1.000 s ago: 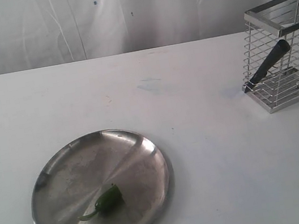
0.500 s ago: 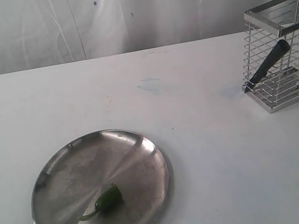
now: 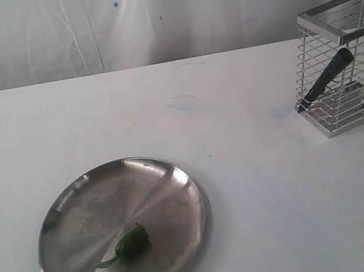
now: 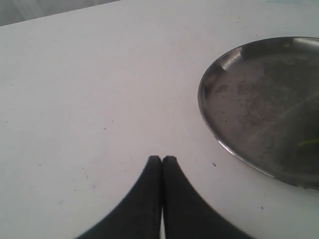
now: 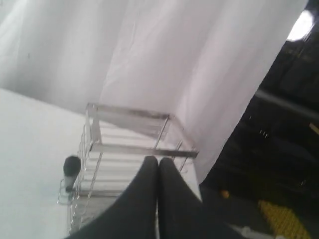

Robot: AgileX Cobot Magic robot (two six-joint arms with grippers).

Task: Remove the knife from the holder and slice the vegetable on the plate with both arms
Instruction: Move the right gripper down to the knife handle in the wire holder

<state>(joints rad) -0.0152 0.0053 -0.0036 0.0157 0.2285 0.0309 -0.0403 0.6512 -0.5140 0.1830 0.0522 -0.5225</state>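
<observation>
Near left, the vegetable [image 3: 131,243] lies whole on the plate [image 3: 63,219]. My left end effector [image 4: 162,159] and right end effector [image 5: 158,160] are both pinched together, empty. Far right, the knife [image 3: 328,76] slants in the holder [image 3: 329,10]. Fetching comes first: I must part the right one and reach for the handle.

Left gripper [image 4: 162,158] and right gripper [image 5: 158,159] are matte black, tapering
</observation>
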